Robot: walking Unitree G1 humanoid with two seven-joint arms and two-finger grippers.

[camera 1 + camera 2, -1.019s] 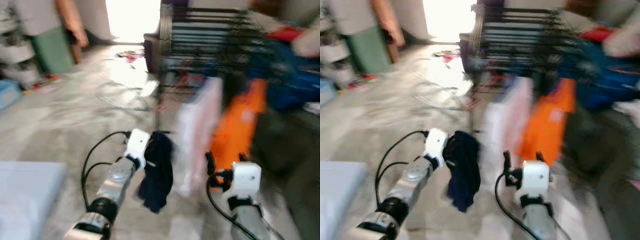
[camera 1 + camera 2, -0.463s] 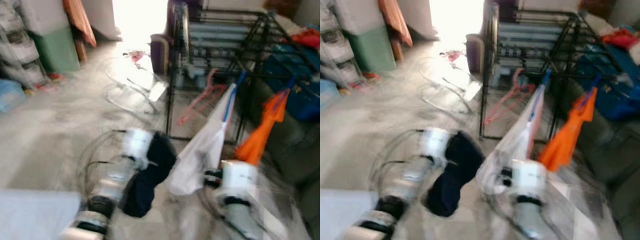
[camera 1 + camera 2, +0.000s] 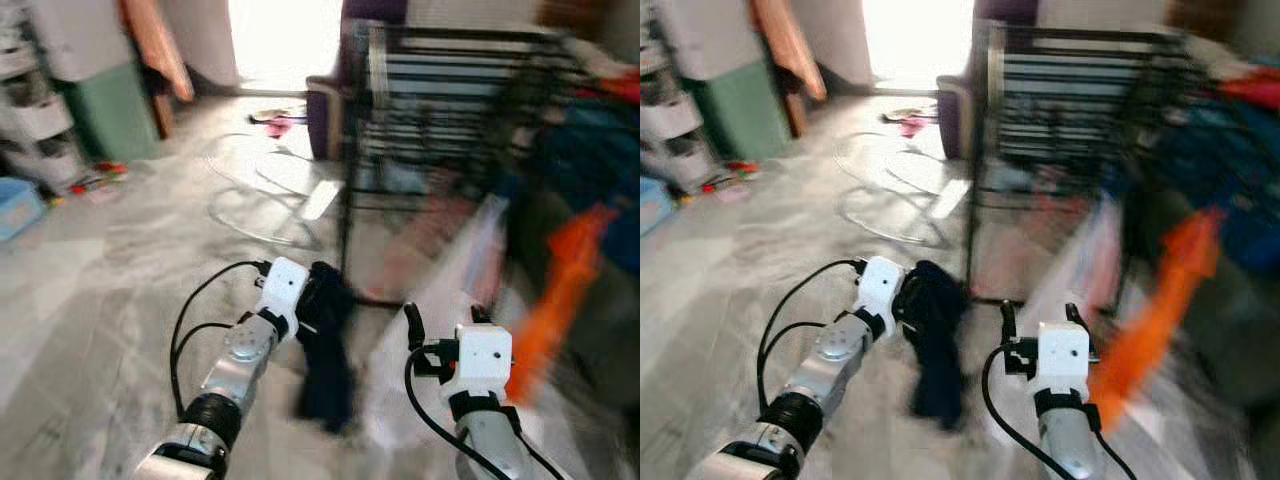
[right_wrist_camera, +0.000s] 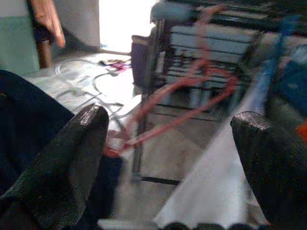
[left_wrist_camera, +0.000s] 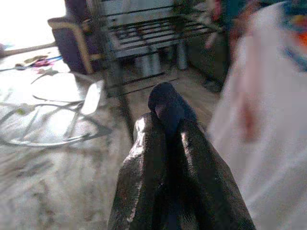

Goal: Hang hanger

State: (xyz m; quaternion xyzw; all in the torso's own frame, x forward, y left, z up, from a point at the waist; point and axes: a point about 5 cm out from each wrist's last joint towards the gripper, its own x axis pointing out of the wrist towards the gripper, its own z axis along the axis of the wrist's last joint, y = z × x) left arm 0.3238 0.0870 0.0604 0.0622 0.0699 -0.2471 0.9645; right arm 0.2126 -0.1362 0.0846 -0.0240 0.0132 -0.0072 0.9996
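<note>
The dark blue cloth hangs limp from the left gripper, whose two black fingers are pressed together on its top end. If a hanger is inside the cloth, it cannot be seen here. The cloth looks soft and light. It would fold and swing when moved, so I think it is best to hold it up high near the top, as it is held now, and let the rest dangle. Just in front of this gripper stands the black drying rack with its thin bars. A white garment hangs from the rack on the far side of the dark cloth, and an orange one hangs past that. The right gripper is empty, with its fingers spread wide apart. It points at the rack too, and a pink hanger made of thick plastic hangs there ahead of it. That hanger looks stiff but light and easy to knock off. Behind the rack is a purple chair, and some hoops lie on the gray floor.
</note>
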